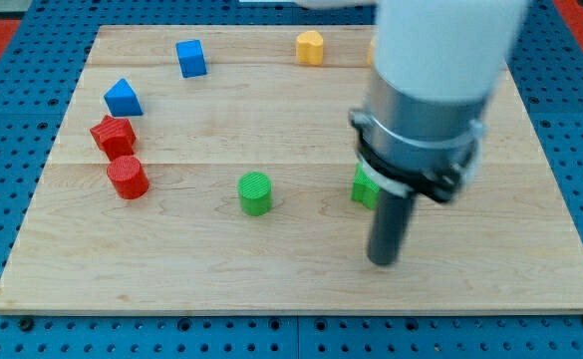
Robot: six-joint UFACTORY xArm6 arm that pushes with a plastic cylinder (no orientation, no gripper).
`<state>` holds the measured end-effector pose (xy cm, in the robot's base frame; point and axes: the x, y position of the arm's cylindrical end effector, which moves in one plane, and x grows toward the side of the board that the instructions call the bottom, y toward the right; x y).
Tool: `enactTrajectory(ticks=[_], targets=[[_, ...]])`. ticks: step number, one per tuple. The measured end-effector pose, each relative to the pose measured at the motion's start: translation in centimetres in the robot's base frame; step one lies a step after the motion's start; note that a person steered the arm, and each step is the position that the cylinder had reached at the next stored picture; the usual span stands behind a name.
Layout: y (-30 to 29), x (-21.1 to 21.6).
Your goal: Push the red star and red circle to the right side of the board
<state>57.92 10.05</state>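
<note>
camera view: glossy red star (112, 135) touching ribbed red circle (128, 178), view's left; my tip (383, 261) well apart.

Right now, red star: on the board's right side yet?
No. The red star sits near the board's left edge, touching the red circle.

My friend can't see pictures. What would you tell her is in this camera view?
My tip rests on a wooden board right of centre, far from the red star and red circle near the view's left edge. Also there: two blue blocks, a green cylinder, a half-hidden green block and a yellow block.
</note>
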Motion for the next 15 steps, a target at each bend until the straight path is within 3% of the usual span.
enactTrajectory(ticks=[1, 2, 3, 4, 5, 6, 7, 8, 10, 12, 13, 14, 15], targets=[[5.5, 1.7], [6.2, 1.7], [1.7, 1.7], [-6.4, -0.2], [-17.5, -4.7], [-28.1, -3.5], [-36.6, -5.4], [-37.4, -10.2], [-26.5, -11.2], [-31.5, -10.5], [-38.0, -16.2], [-34.0, -19.0], [-31.0, -17.7]])
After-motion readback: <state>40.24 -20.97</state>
